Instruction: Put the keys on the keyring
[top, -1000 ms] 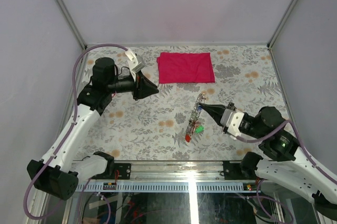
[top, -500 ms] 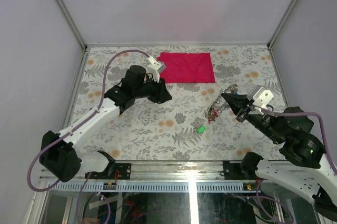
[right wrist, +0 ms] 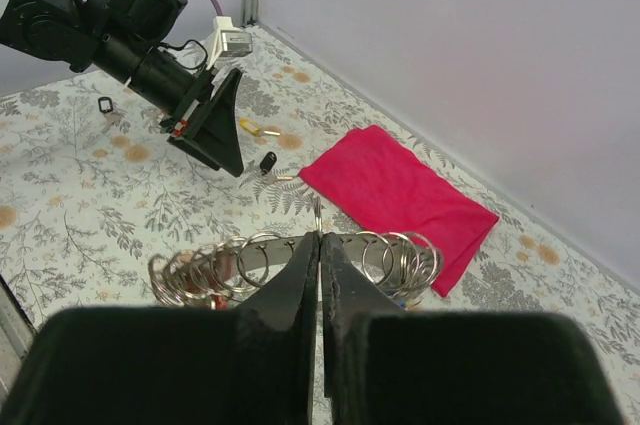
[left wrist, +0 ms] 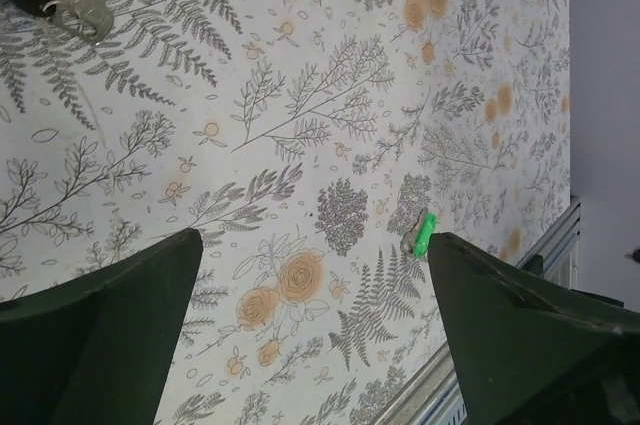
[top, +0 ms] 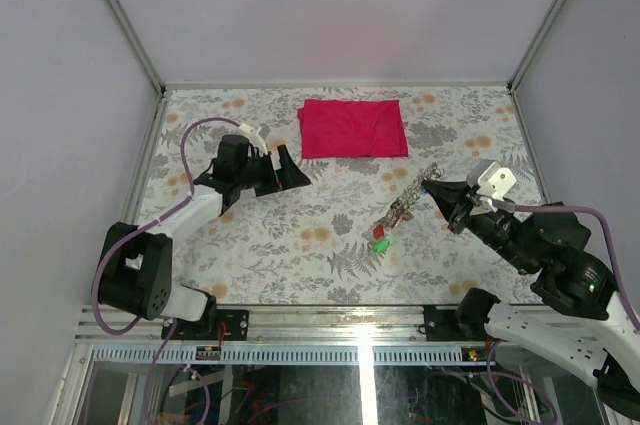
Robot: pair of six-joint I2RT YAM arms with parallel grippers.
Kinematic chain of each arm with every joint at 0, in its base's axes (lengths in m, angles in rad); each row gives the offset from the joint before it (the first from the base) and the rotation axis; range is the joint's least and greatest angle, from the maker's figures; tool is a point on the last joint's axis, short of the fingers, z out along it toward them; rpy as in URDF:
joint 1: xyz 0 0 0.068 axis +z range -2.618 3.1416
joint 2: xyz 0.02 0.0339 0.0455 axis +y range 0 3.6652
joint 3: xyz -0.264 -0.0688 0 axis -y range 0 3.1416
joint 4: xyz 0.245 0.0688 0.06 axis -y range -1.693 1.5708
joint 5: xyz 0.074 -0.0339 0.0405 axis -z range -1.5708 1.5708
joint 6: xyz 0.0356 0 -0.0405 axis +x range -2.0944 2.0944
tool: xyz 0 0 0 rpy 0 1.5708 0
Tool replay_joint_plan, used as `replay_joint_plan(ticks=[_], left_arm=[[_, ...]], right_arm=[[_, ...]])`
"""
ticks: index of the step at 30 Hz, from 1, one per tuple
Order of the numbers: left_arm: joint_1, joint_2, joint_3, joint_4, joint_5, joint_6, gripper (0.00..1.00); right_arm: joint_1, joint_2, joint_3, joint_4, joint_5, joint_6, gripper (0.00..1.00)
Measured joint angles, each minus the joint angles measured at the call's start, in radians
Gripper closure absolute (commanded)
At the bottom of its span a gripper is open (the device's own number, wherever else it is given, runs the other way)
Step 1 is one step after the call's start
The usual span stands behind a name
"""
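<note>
My right gripper (right wrist: 319,237) is shut on the keyring (right wrist: 385,255), a grey band carrying several small split rings, and holds it above the table (top: 300,245). In the top view the keyring (top: 410,203) slants down-left from that gripper (top: 437,193), with a red-tagged key (top: 379,232) at its low end. A green-tagged key (top: 381,245) lies on the table just below it, and shows as a green key (left wrist: 425,233) beside the left gripper's right finger. My left gripper (left wrist: 312,245) is open and holds nothing. A black key (right wrist: 267,161) and a yellow key (right wrist: 250,127) lie near the left gripper (right wrist: 222,135).
A folded red cloth (top: 353,127) lies at the back centre. A small black tag (right wrist: 105,105) sits on the table behind the left arm. A beige loop (left wrist: 85,7) is at the left wrist view's top-left corner. Walls enclose the table; a metal rail (top: 330,317) runs along the near edge.
The left gripper has opened wide and has come down toward the table. The keyring in the right gripper has swung down-left, bringing the red key next to the green key.
</note>
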Motion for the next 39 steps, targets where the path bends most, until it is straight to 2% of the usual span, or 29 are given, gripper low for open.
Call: replay_joint_plan(ticks=[6,10,13,18,24,27,31,34,39], left_arm=[[0.016,0.023,0.002,0.044,0.006,-0.048,0.00],[0.082,0.027,0.002,0.078,0.044,-0.124,0.00],[0.142,0.052,0.002,0.135,0.123,-0.187,0.00],[0.143,0.047,0.002,0.138,0.126,-0.168,0.00],[-0.028,-0.016,0.041,0.103,0.034,-0.086,0.00],[-0.167,-0.011,0.085,0.043,-0.113,-0.036,0.06],[-0.452,0.085,0.236,-0.085,-0.380,0.039,0.13],[-0.590,0.158,0.290,-0.137,-0.518,0.066,0.17],[-0.737,0.312,0.398,-0.268,-0.705,0.086,0.25]], right_arm=[[0.000,0.005,-0.002,0.000,0.011,0.004,1.00],[0.000,0.010,-0.002,0.000,0.017,0.008,1.00],[0.000,0.010,-0.003,0.000,0.018,0.011,1.00],[0.000,0.010,-0.005,0.000,0.018,0.019,1.00],[0.000,0.010,-0.008,-0.001,0.031,0.020,1.00],[0.000,0.009,-0.008,-0.008,0.056,0.023,1.00],[0.000,-0.003,-0.007,-0.042,0.125,0.030,1.00],[0.000,-0.026,0.003,-0.063,0.203,0.039,1.00],[0.000,-0.064,0.081,-0.108,0.359,0.071,1.00]])
